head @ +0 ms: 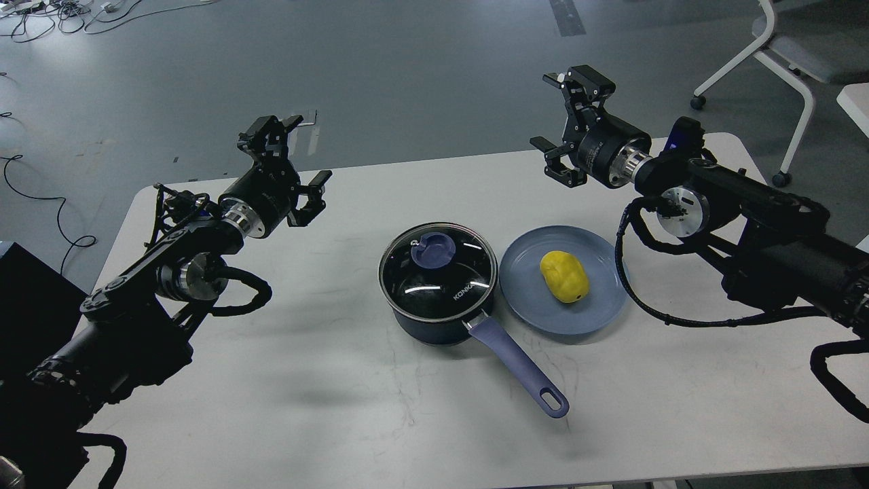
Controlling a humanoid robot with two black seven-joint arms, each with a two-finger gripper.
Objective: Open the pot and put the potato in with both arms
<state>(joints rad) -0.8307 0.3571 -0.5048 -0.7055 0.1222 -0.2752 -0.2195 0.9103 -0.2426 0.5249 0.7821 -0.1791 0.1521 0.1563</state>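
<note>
Tabletop (285,380), white and scuffed, fills your view, with grey floor, loose cables and a white chair (781,47) beyond. Your left arm (170,265) reaches in high, its fingers (293,157) spread wide and empty; your right arm (747,204) mirrors it, fingers (562,119) likewise splayed, gripping nothing. Between them sits the pot (434,319), glass lid (438,268) on, handle toward you. Just beside it, the potato (564,276) lies on a blue-grey plate (536,309).

Above pot (434,319): unobstructed, mouth closed by lid (438,270).
Pot–plate (543,316) gap: none, rims nearly touching.
Potato (564,276): reachable from above.
</note>
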